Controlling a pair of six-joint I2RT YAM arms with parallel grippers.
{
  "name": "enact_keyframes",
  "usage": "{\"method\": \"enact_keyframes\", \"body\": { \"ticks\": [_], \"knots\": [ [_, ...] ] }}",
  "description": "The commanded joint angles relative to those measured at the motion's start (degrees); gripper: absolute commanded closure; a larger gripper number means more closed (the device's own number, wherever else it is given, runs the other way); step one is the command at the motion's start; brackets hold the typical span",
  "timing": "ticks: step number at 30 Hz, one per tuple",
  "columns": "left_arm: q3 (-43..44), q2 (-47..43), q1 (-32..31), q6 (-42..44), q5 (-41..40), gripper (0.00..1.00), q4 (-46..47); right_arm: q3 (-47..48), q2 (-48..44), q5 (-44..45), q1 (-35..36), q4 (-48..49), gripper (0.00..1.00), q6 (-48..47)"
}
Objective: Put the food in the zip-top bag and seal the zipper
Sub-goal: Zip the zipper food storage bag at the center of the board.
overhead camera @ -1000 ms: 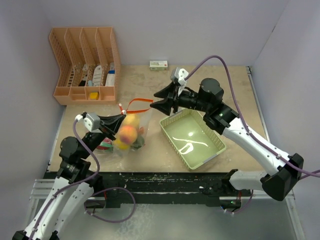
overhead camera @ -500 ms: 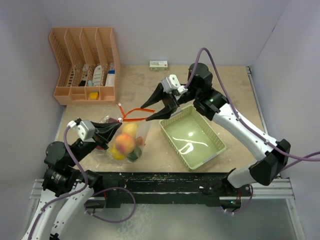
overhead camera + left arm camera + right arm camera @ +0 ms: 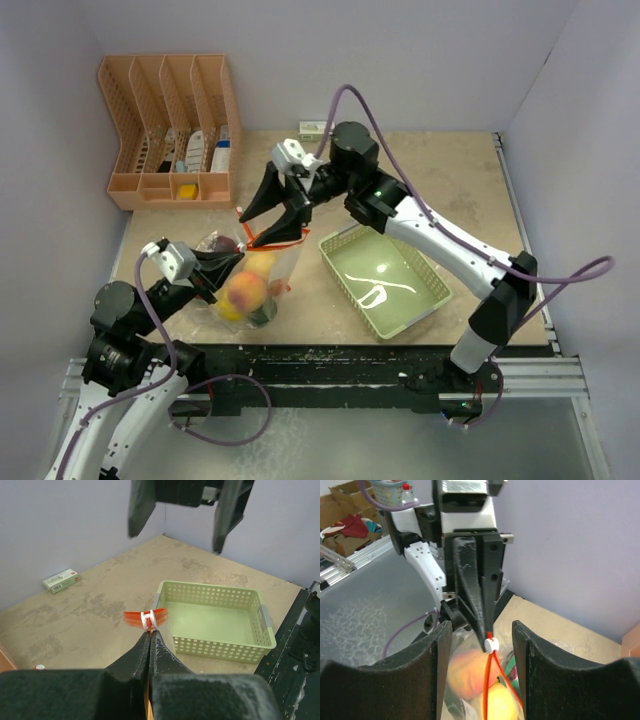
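While the left jaws are pressed together on the zipper (image 3: 146,618) right at its white slider (image 3: 491,644), I find the right jaws spread wide and gripping nothing. From the left wrist view, the right fingers (image 3: 136,507) hang above the pinch point and apart from it. From the right wrist view, the slider sits between the two spread fingers and beyond them; I see no contact.

The bag (image 3: 286,262) hangs above the counter (image 3: 440,190) at the near left, just beside the green tray (image 3: 433,297). Its mouth end is held up by the left jaws. The orange-red strip runs from the slider down toward the bag's body.

I note food (image 3: 247,292) inside the bag: an orange-pink piece, a yellow one touching it and a dark green one at the near edge. Whether the mouth is fully sealed I cannot tell.

An orange organiser (image 3: 165,130) stands at the far left. A small box (image 3: 313,127) lies by the back wall.
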Motion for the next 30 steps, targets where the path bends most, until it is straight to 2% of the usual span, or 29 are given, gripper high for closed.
{"method": "enact_keyframes", "body": {
  "ticks": [1, 3, 9, 13, 18, 21, 30],
  "knots": [
    [3.23, -1.18, 0.26, 1.08, -0.43, 1.0, 1.9, 4.7, 3.36, 6.19, 2.2, -6.76, 0.47, -1.75],
    [3.45, -1.54, 0.3, 1.08, -0.47, 1.0, 1.58, 3.87, 3.72, 6.29, 2.31, -4.26, 0.48, 0.2],
    [4.1, -1.8, 0.25, 1.07, -0.46, 1.0, 0.97, 4.47, 5.37, 2.22, 2.33, -5.15, 0.58, -0.18],
    [4.11, -2.19, 0.27, 1.05, -0.77, 1.0, 0.73, 4.18, 5.47, 0.58, 2.34, -4.57, 0.6, 0.42],
    [4.12, -2.56, 0.31, 1.16, -1.41, 1.0, 0.56, 4.34, 6.42, 0.64, 2.31, -3.97, 0.59, 1.77],
    [4.1, -2.65, 0.28, 1.17, -1.61, 1.0, 0.46, 4.69, 7.41, 1.21, 2.54, -4.02, 0.54, 2.7],
    [3.94, -2.9, 0.29, 0.91, -1.61, 1.0, 0.59, 5.94, 8.73, 3.53, 3.0, -3.92, 0.54, 4.77]
  ]
}}
